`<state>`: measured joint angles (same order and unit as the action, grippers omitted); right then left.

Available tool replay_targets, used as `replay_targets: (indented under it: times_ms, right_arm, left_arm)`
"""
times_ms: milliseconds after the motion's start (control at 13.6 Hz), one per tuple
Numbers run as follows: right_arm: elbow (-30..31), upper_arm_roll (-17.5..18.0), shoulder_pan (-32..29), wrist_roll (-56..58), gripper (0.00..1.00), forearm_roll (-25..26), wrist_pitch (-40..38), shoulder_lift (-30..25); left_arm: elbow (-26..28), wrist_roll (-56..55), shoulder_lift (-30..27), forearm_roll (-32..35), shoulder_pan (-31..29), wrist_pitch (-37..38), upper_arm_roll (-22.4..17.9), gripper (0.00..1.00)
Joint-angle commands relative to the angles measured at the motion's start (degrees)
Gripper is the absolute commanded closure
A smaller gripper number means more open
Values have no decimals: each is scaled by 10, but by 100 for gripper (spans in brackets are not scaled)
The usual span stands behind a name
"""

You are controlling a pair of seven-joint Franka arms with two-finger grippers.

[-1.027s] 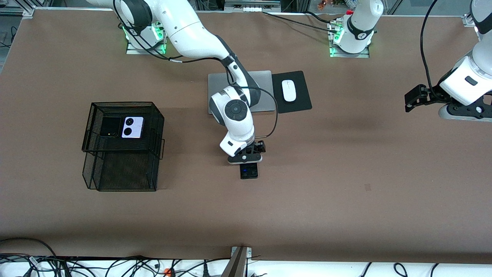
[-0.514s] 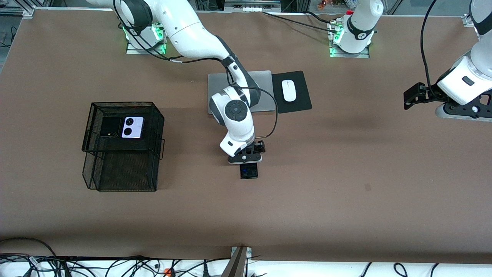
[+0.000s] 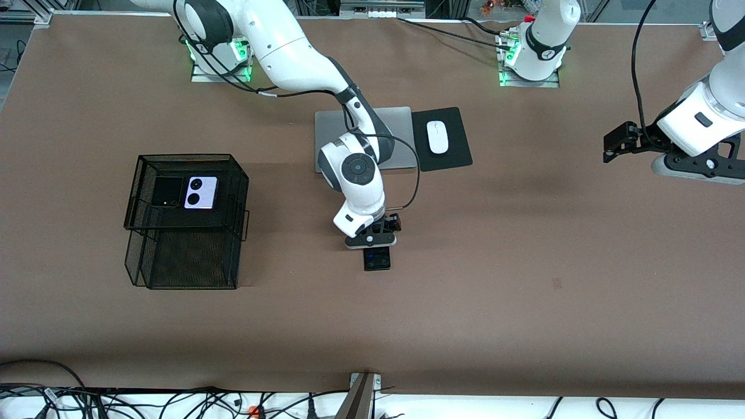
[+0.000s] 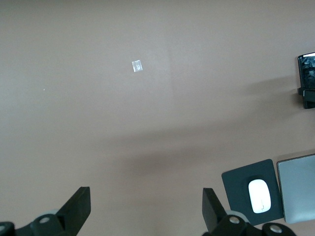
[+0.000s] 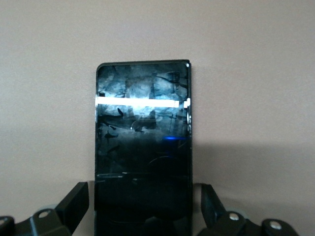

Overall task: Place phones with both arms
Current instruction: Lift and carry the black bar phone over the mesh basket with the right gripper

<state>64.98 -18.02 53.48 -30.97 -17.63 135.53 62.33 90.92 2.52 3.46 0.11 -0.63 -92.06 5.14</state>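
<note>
**Right claw straddles the black slab, fingers not yet clenched**

I start with what lies closest to the front camera: the long black glass-faced slab phone (image 3: 377,258), flat on the brown table (image 3: 524,302) near its middle. My right gripper (image 3: 372,237) sits directly over the end of the slab that points toward the robots' bases. In the right wrist view the slab phone (image 5: 142,147) runs straight out from the claw, its long axis square to the line between the two fingertips (image 5: 76,199), which stand spread just outside its long edges, released and gripping nothing. I judge that this is the relation the pinch turns on: the narrow width is lined up between the pads, so closing should catch both long sides. The screen is dark and glossy, with a bright reflected bar across it and a small blue glint.

The right arm is plainly the nearer one. My left gripper (image 3: 617,142) hangs well off toward the left arm's end of the table, spread wide and empty, waiting over bare tabletop.

The black wire-mesh two-tier rack (image 3: 186,221) stands toward the right arm's end. On its upper tier lie a squarish black flip phone (image 3: 167,192) and, touching it, a squarish lilac-white phone with two black circles (image 3: 201,192).

Farthest off, past the claw's wrist, are a silver closed laptop (image 3: 401,125) and a white mouse (image 3: 437,137) on a black pad (image 3: 457,151).
</note>
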Motion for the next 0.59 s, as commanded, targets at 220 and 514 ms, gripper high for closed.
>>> replay_targets:
  times_ms: [220,514]
  right_arm:
    - [-15,-4,7,-7,81,8,11,16]
    - [-6,-11,7,1,92,15,-12,-9]
  left_arm:
    - [2,16,-7,-12,-2,7,-3,0]
    - [2,14,-6,-12,-2,7,-4,0]
